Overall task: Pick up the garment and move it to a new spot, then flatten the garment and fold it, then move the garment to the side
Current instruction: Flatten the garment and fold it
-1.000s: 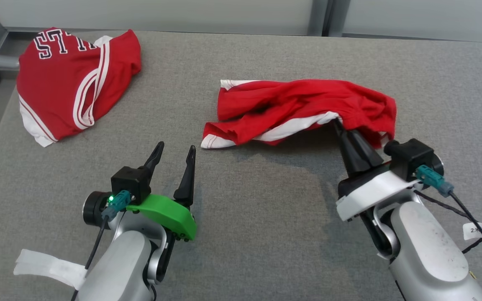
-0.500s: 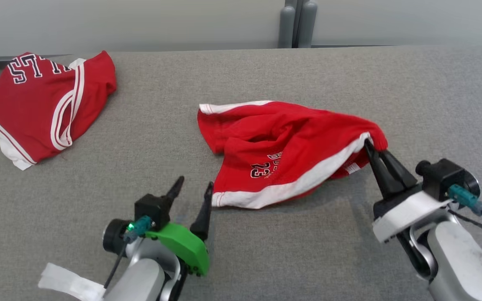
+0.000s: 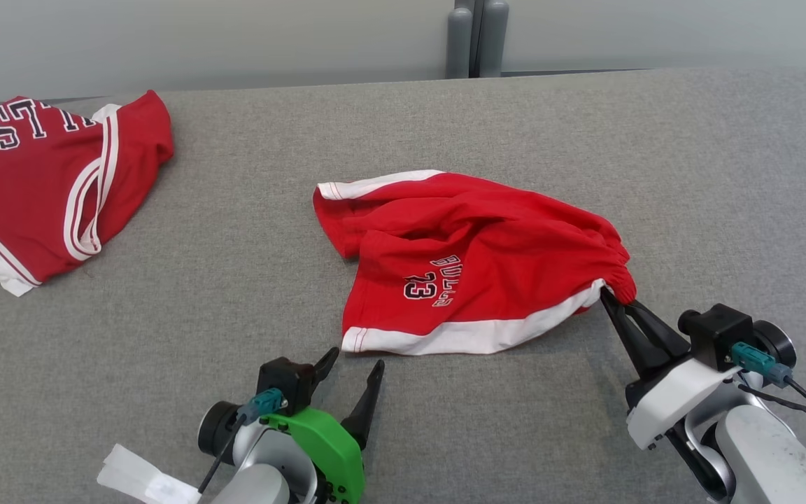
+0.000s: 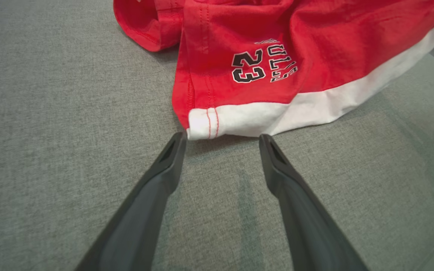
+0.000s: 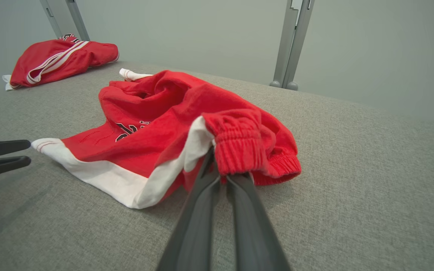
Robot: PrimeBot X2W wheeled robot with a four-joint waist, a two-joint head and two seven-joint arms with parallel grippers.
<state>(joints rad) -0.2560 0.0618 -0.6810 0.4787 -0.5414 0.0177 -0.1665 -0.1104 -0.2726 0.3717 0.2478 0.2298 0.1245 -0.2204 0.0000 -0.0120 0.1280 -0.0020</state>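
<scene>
The red garment (image 3: 473, 259), a pair of shorts with a white hem and a black 23, lay rumpled near the middle of the grey table (image 3: 690, 175). Toward the table's right side, the right gripper (image 3: 611, 297) was clenched on the garment's elastic waistband (image 5: 239, 150), the gathered cloth bunched over its fingertips. Nearer the table's front edge, the left gripper (image 3: 355, 358) stood released, its fingers spread with nothing between them. Its tips were just short of the white hem corner (image 4: 202, 128); whether one tip touched the corner could not be told. A red jersey (image 3: 53, 189) lay crumpled at the table's far left corner.
</scene>
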